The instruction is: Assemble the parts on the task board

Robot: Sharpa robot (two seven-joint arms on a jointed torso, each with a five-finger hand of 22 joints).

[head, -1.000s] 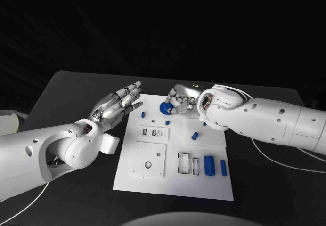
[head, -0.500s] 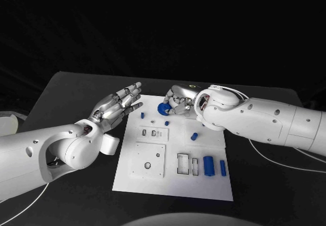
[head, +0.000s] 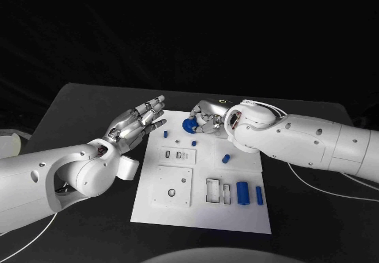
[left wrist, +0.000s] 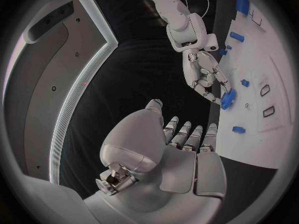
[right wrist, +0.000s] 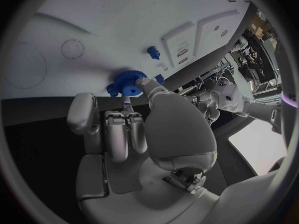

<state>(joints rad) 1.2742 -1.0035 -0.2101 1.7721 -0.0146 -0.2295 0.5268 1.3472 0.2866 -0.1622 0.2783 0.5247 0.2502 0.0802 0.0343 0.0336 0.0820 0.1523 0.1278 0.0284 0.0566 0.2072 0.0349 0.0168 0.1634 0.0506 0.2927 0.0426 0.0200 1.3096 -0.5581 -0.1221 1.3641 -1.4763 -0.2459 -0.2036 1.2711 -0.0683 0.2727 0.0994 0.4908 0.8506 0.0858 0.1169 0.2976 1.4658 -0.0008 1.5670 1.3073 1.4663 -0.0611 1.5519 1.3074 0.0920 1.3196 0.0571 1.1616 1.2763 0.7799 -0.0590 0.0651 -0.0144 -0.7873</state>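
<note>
Right hand (head: 207,118) pinches our blue gear (head: 190,126) at the board's (head: 237,219) far edge, flat face down. Left hand (head: 136,125) hovers released beside the board; right is nearer.

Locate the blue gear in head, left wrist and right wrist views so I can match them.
Head view: blue gear at the task board's far end, at the right hand's fingertips.
Left wrist view: blue gear under the right hand's fingertips, at the board's edge.
Right wrist view: blue gear just past the right hand's fingers, on the board.
Shared landmark: the right hand's fingertips on the gear.
</note>
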